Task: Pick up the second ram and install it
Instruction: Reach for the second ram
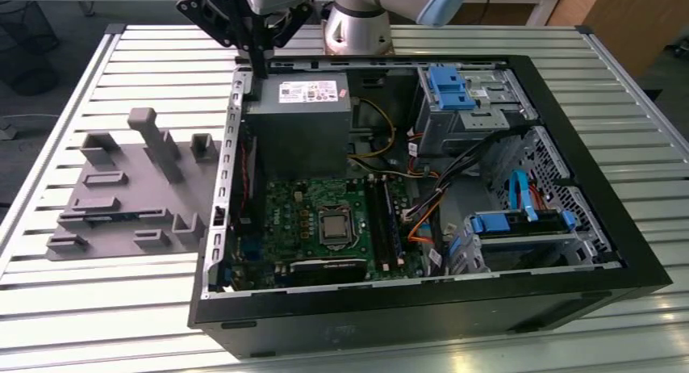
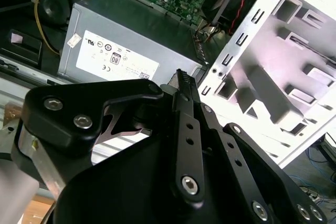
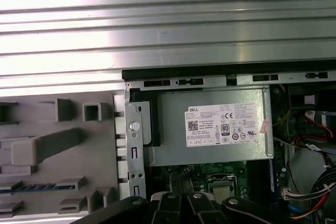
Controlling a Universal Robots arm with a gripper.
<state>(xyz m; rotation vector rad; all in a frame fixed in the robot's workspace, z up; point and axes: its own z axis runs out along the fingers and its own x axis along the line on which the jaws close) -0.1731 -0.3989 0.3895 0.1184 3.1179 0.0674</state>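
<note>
**Empty-handed over the open tower**

Hangs with gripper above the edge of the computer case nearest the arm's base, just over a corner of the grey power supply. Fingers pressed together, pinching nothing. Well apart from the second ram, caught in the first wrist view as a blue-green strip set in a low slot of the grey plastic fixture. Placed outside the case, on the exterior view's left, atop the slatted metal table. Inside the case, in the exterior view: green motherboard just beside the power supply, with blue drive brackets and bundled cables toward the exterior view's right.
</note>
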